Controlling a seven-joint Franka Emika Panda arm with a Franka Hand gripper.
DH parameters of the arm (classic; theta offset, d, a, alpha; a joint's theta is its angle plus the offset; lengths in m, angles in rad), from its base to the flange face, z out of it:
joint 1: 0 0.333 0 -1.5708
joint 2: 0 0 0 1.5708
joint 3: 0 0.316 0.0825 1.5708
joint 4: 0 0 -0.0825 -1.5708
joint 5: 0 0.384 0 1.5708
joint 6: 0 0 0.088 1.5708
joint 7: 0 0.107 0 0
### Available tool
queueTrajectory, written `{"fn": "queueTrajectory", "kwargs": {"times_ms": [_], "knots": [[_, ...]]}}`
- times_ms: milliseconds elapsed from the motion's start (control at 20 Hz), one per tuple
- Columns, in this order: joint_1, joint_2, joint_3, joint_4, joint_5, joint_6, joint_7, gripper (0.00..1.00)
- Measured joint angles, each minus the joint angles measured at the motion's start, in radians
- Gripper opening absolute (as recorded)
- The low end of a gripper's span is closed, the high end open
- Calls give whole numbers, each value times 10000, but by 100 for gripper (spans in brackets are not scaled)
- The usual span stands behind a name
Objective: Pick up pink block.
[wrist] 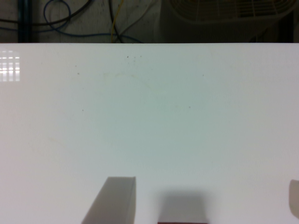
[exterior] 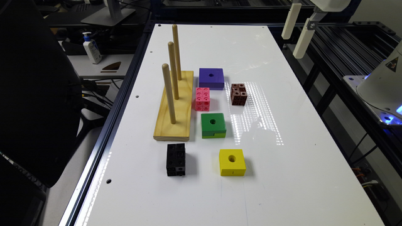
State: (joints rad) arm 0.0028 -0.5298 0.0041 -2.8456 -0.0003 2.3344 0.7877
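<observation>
High at the exterior view's upper right, the claw (exterior: 296, 30) hangs well above the white table (exterior: 298, 175), its two pale fingers (exterior: 303, 38) spread apart with nothing between them. The wrist view shows one finger (wrist: 114, 200) and the edge of the other far from it, so the claw is wide open, over bare table (wrist: 149, 116) with a dark red edge between them at the border, too little to identify.

The pink block (exterior: 202, 99) sits on the table, well apart from the claw. It is just beside the wooden base (exterior: 176, 124) that carries three upright pegs (exterior: 169, 93). It lies between the purple block (exterior: 211, 78) farther back and the green block (exterior: 213, 125) nearer to the camera. The brown cube (exterior: 238, 94) stands near it toward the exterior view's right. Closer to the camera are the black cube (exterior: 176, 159) and the yellow block (exterior: 232, 162), apart from each other.
</observation>
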Motion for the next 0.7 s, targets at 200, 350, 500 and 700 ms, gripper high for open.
{"fn": "queueTrajectory", "kwargs": {"times_ms": [200, 350, 500, 700], "knots": [[0, 40, 0, 90, 0, 52, 0, 100], [0, 160, 0, 186, 0, 147, 0, 100], [0, 411, 0, 333, 0, 302, 0, 100], [0, 1022, 0, 776, 0, 514, 0, 100]]}}
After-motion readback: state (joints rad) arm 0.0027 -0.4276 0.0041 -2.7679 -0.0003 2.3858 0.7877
